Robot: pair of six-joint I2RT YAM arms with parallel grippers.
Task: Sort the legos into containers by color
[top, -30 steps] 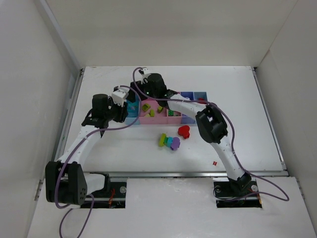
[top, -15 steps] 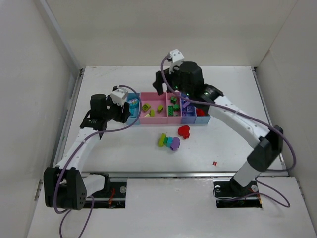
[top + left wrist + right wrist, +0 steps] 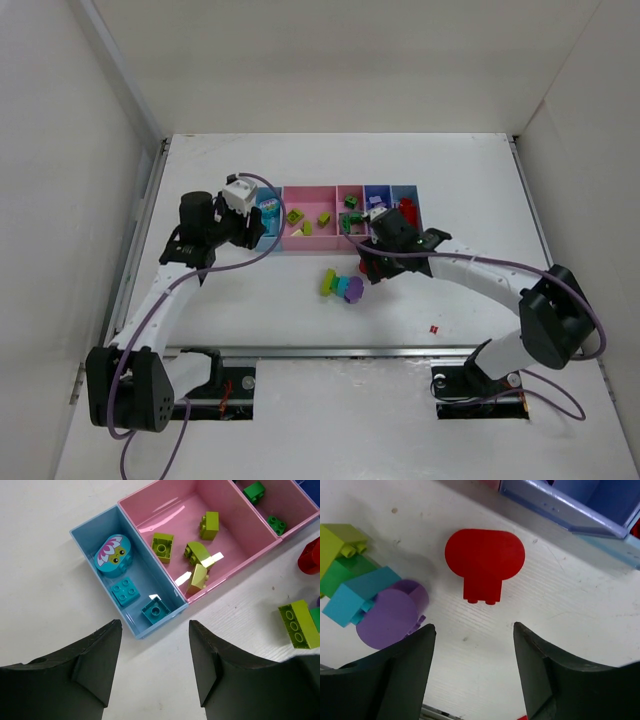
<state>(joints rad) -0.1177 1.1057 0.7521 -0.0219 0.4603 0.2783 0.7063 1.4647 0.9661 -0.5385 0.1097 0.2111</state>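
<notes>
Lego [image 3: 484,562], red, smooth, round-topped, on grainy white table [image 3: 580,630] beneath splayed right hand [image 3: 473,626]; left hand [image 3: 155,624] splayed too

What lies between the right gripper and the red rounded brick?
Only bare table separates the open right gripper from the red rounded brick, seen in the right wrist view.
</notes>
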